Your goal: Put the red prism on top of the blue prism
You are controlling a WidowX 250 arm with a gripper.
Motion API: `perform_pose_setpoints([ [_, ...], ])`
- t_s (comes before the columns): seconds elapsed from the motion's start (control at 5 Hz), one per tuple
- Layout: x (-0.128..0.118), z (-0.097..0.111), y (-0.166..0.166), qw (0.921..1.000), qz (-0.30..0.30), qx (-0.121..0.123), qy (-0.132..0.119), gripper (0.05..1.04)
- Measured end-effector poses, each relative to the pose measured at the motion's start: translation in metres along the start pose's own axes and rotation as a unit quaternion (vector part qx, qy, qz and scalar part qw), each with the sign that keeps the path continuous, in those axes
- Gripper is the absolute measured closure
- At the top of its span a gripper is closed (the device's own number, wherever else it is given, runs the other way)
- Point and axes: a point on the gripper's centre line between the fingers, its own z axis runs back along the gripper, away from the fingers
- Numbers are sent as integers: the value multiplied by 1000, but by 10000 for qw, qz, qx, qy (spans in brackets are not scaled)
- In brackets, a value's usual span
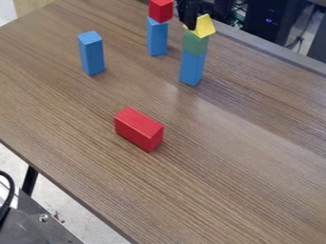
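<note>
My red prism (138,129) lies on the bench (216,186), apart from the upright, uncapped blue prism (92,54). If that's my pair, the lift and placement both remain. The gripper (190,19) is by the yellow block (204,26); parted or closed, I can't tell.

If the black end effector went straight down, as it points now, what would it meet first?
The end effector would probably meet the yellow angular block first, at the top of the green rectangular block, though depth is unclear here.
</note>
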Motion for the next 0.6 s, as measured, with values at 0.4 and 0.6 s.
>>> perform_pose_setpoints([
  [0.4, -10, -14, 3, 9997, -119, 194, 60, 83],
  [0.6, -21, -5, -5, 9996, -273, 61, 23, 83],
])
